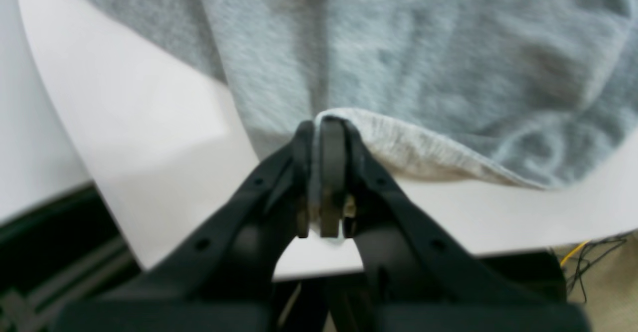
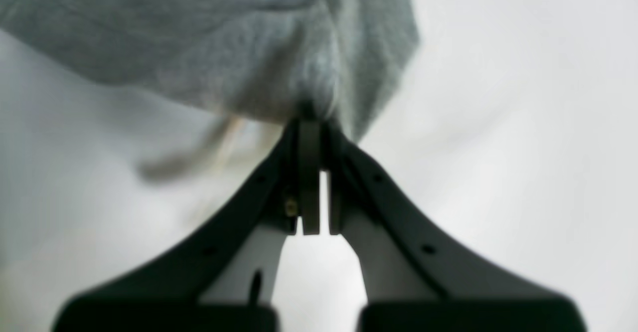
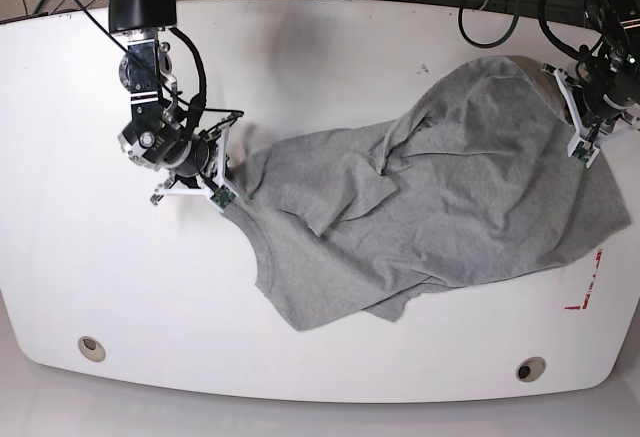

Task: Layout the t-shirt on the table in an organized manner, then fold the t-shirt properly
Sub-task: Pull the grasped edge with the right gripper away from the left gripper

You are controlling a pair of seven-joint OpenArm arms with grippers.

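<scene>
Left tool (image 1: 326,122): jaws pressed together on a fold of the t-shirt (image 1: 398,63), pale ribbed edge of cloth pinched at the tips and draping away to one side. In the base view this tool (image 3: 578,107) sits at the shirt's far corner, its arm coming down from the counter's back edge, wrist bent so the jaws point in toward the cloth.

Right tool (image 2: 314,122): jaws likewise clamped, a bunched tuft of grey fabric (image 2: 239,48) gathered right at the tips. In the base view the right tool (image 3: 222,192) is low over the counter (image 3: 330,57), arm reaching down from the back edge in a stack of joints, the wrist angled toward the shirt's near edge.

Outward from the tools: the t-shirt (image 3: 440,217) spans between the two grips, rumpled, with diagonal creases and an overlapping flap near the middle; its lower part lies on the counter. A red mark (image 3: 590,282) shows just beyond the hem below the left tool. Two round grommet holes (image 3: 91,347) sit near the front edge.

Hard to make out: both wrist views are soft. No lettering visible on the shirt; which part of the garment each tool holds cannot be told. Below the right tool's tips a blurred pale strip is unidentifiable. The arms' upper ends are cut off.
</scene>
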